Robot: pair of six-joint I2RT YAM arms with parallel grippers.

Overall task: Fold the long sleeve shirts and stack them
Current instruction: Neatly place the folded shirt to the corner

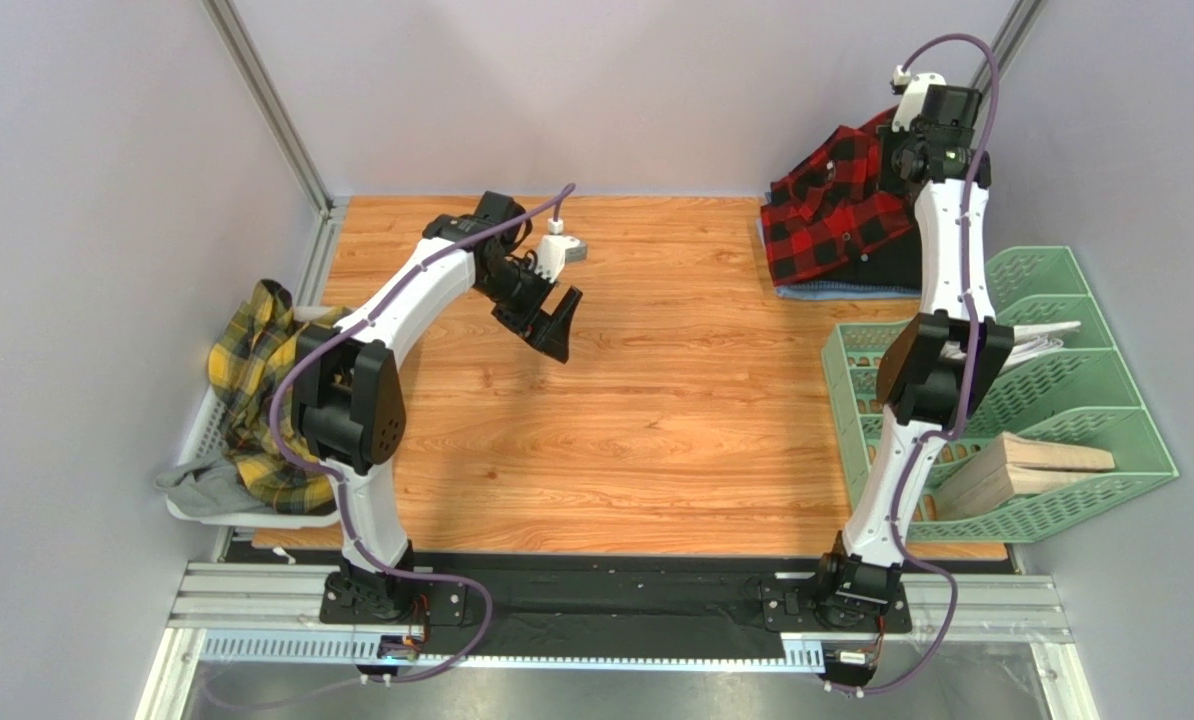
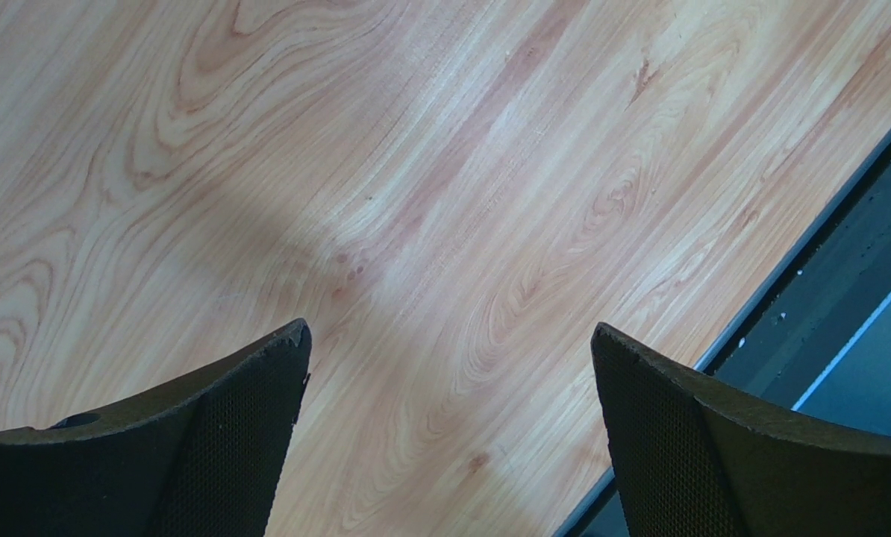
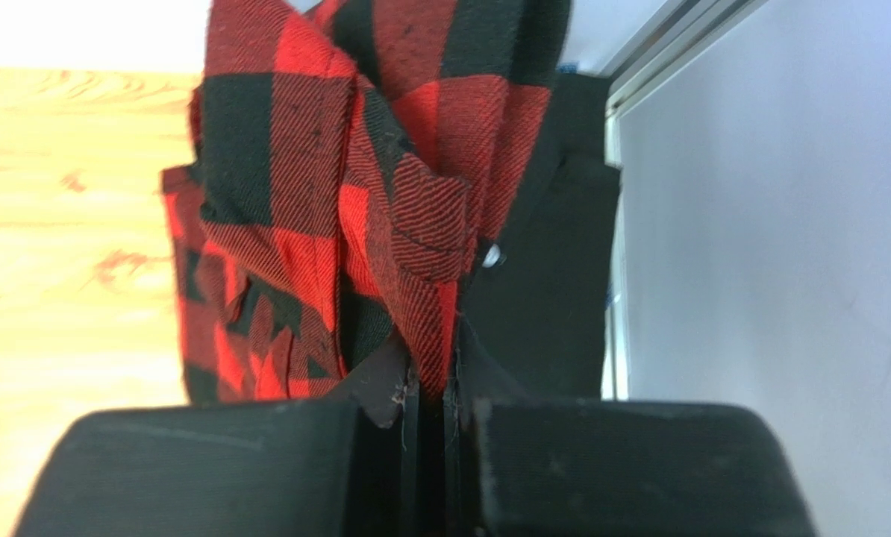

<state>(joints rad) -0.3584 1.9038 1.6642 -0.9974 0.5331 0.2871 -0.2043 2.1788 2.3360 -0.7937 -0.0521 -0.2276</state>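
Observation:
The red-and-black check shirt (image 1: 829,203) lies at the table's far right corner on top of a plain black shirt (image 1: 889,270). My right gripper (image 1: 907,153) is shut on an edge of the red check shirt (image 3: 338,201), lifting it; the black shirt (image 3: 551,280) lies beneath it. The yellow-and-dark plaid shirt (image 1: 265,383) is crumpled in a white tray at the left. My left gripper (image 1: 558,323) is open and empty above the bare table (image 2: 439,201).
A white tray (image 1: 198,428) at the left edge also holds grey cloth (image 1: 205,480). A green rack (image 1: 1039,405) with folded beige and white cloths stands at the right. A blue cloth edge (image 1: 844,293) shows under the stack.

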